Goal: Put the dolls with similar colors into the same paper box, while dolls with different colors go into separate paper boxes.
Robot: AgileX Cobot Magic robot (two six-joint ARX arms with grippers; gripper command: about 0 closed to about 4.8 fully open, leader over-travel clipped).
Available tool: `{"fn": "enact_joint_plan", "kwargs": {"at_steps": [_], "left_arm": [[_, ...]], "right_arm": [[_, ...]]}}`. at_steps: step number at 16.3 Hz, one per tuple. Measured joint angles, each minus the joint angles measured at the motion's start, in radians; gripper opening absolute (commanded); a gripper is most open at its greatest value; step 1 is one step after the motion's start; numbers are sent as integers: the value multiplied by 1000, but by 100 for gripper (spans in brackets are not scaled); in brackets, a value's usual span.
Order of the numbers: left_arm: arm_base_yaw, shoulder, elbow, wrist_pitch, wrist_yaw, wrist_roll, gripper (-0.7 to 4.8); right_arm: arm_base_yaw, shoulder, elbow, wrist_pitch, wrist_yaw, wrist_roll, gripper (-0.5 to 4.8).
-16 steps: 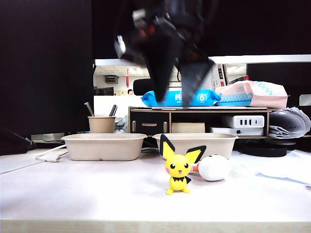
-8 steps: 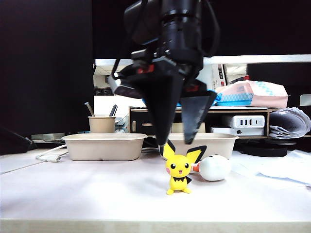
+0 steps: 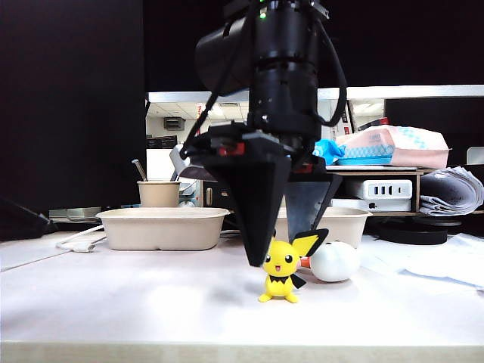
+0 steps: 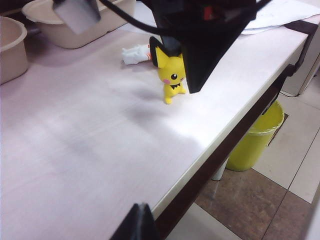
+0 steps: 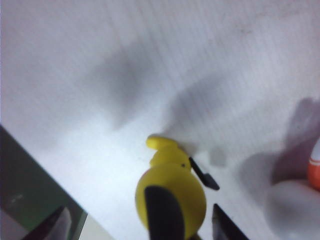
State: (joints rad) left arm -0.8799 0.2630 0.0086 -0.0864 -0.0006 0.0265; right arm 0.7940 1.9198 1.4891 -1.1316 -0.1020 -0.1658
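The right hand [image 3: 281, 242] has come down since the earlier frames, from high above the tabletop [image 3: 151, 302] to right over the yellow mouse doll [image 3: 281, 270]. Its two black fingers are apart, one on each side of the doll's head, and they are not squeezing it. One finger [image 3: 257, 215] hides the doll's ear on that side. The yellow mouse doll stands upright near the front edge of the tabletop. The round white doll [image 3: 334, 262] with the orange part lies just beside it. Two paper boxes sit farther back, the left paper box [image 3: 162, 228] and the right paper box [image 3: 344, 223], which is partly hidden behind the arm. Only a dark tip of the left hand [image 4: 137, 225] shows, well apart from the dolls, and its fingers are together.
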Motion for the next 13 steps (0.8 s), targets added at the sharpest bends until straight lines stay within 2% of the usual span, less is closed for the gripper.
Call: {"fn": "enact_joint_plan", "kwargs": {"at_steps": [1,3,6,8,9,13], "left_arm": [[0,0,0,0,0,0,-5],[0,0,0,0,0,0,-5],[0,0,0,0,0,0,-5],[0,0,0,0,0,0,-5],[0,0,0,0,0,0,-5],[0,0,0,0,0,0,-5]], "right_arm": [[0,2,-3,0,0,0,301],[0,7,-3,3,0,-8,291],[-1,19,-3,6,1,-18,202],[-2,20,-3,8,1,-19,196],[-2,20,-3,9,1,-19,141],[-2,19,-2,9,1,-19,102]]}}
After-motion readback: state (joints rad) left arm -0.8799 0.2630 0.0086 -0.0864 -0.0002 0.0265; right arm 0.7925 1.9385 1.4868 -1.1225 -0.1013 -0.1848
